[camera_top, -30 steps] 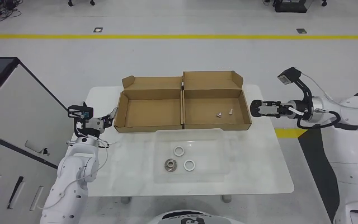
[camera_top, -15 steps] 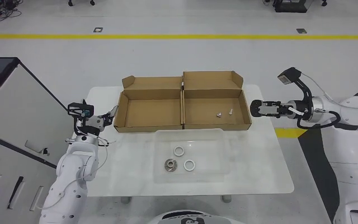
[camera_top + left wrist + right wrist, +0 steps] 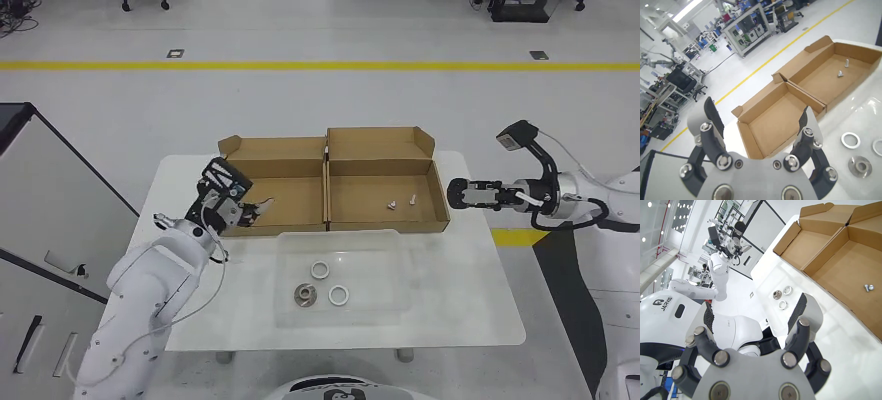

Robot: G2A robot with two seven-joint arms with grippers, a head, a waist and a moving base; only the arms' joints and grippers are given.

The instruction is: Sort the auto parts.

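Scene: seen from above, a white surface [image 3: 470,290] carries two open brown cardboard boxes side by side at the centre of the frame. A clear plastic tray [image 3: 370,280] sits just below them.
Parts to sort: a flat silver metal ring [image 3: 321,269], a second silver ring [image 3: 339,296] and a silver flanged metal hub [image 3: 303,293] lie near one another in the tray, at lower centre. None is sorted yet.
Right cardboard box [image 3: 360,205]: two small silver bolts [image 3: 394,203] lie on its floor, toward its right wall.
Left claw [image 3: 252,208]: spread wide and holding nothing, above the lower left corner of the left cardboard box [image 3: 290,200].
Right claw [image 3: 452,192]: spread wide with nothing in it, just outside the right box's right wall, right of centre.
Risk, grasp: the rings are thin and lie flat on slick plastic, so closing fingers may push one away instead of lifting it.
Risk, crowding: the hub lies just beside the rings, so a wide claw coming down could knock a neighbouring part.
Risk, walls: the box's front wall and the tray's rim stand between the left claw and the parts. A low path could catch on either and drag it.
Risk, release: a part dropped from high up may bounce on the cardboard or land among the bolts.
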